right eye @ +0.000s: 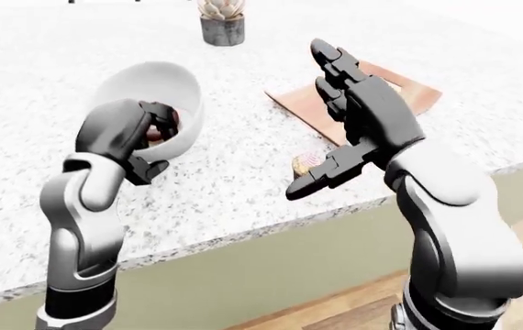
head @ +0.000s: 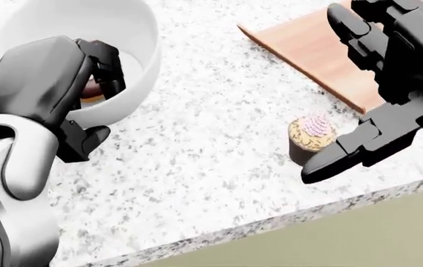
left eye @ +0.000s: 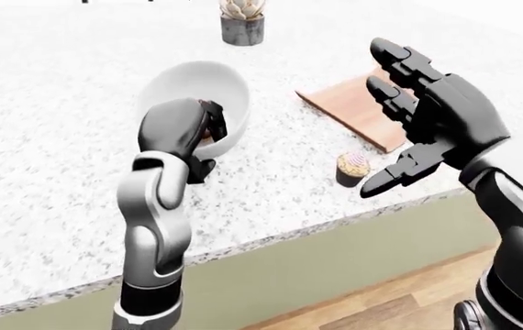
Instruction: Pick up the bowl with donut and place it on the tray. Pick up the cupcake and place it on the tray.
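A white bowl point(head: 134, 33) holding a brown donut point(head: 91, 90) sits at the upper left of the head view. My left hand point(head: 85, 103) grips its near rim, with fingers point(head: 106, 64) hooked inside and the thumb outside below. A pink-frosted cupcake point(head: 310, 139) in a dark cup stands on the counter, just below the corner of the wooden tray point(head: 308, 41). Spread open, my right hand point(head: 379, 94) hovers over the tray's corner and the cupcake, its thumb tip beside the cupcake's cup. It holds nothing.
The speckled granite counter point(left eye: 59, 137) ends at an edge near the cupcake, with an olive cabinet face and wooden floor point(left eye: 399, 302) below. A potted succulent point(left eye: 241, 20) stands at the top of the left-eye view, beyond the bowl.
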Available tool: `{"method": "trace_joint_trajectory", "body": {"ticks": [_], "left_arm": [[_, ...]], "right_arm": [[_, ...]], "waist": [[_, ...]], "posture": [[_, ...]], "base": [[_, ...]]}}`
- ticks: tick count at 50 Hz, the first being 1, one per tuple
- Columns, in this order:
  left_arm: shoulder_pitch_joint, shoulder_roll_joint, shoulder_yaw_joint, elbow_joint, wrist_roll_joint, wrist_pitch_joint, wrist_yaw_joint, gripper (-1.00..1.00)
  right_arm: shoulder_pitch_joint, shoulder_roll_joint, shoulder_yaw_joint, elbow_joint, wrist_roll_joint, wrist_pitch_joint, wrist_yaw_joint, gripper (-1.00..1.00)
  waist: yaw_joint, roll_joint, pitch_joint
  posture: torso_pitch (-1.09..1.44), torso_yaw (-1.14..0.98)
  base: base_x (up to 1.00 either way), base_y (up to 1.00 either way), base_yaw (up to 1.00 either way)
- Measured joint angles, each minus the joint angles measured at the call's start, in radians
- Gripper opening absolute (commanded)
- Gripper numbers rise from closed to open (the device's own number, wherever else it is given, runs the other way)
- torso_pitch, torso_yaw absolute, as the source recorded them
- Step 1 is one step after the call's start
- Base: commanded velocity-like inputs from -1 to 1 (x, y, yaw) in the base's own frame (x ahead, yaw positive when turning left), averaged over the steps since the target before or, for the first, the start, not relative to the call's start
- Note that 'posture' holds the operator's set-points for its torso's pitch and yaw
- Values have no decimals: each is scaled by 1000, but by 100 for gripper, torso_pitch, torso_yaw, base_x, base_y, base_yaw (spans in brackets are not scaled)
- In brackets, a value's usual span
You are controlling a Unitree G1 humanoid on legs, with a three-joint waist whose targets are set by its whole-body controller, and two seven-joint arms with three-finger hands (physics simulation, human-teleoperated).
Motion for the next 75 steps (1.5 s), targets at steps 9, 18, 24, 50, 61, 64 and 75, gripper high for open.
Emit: {"method": "trace_joint_trajectory", "body": {"ticks": [9, 18, 24, 50, 61, 64, 75], "left_arm": [[-8, 2, 1, -20, -4, 6, -7, -100], [-19, 7, 7, -25, 10, 12, -19, -100], [-27, 3, 2, -21, 13, 10, -19, -100], [-8, 3, 1, -11, 11, 8, -1, -100], [-8, -3, -1, -15, 19, 4, -3, -100], [-5, -6, -4, -18, 21, 2, -3, -100], [10, -26, -18, -60, 40, -6, -32, -100]], "right_arm": [[-23, 87, 131, 92, -244, -67, 100, 100], [40, 161, 115, 163, -403, -180, 175, 100], [58, 179, 106, 216, -469, -244, 206, 100], [173, 195, 67, 307, -511, -399, 259, 94], [208, 191, 50, 336, -517, -441, 262, 64], [212, 193, 54, 345, -521, -455, 263, 60], [176, 192, 67, 422, -556, -498, 250, 40]], "waist": [[0, 9, 0], [0, 13, -2], [-2, 16, -5], [-2, 13, -13], [-2, 11, -14], [-3, 11, -15], [-2, 10, -15]], "posture": [[0, 0], [0, 0], [0, 0], [0, 0], [0, 0], [0, 0], [0, 0]], "base": [[0, 0, 0], [0, 0, 0], [0, 0, 0], [0, 0, 0], [0, 0, 0], [0, 0, 0], [0, 0, 0]]}}
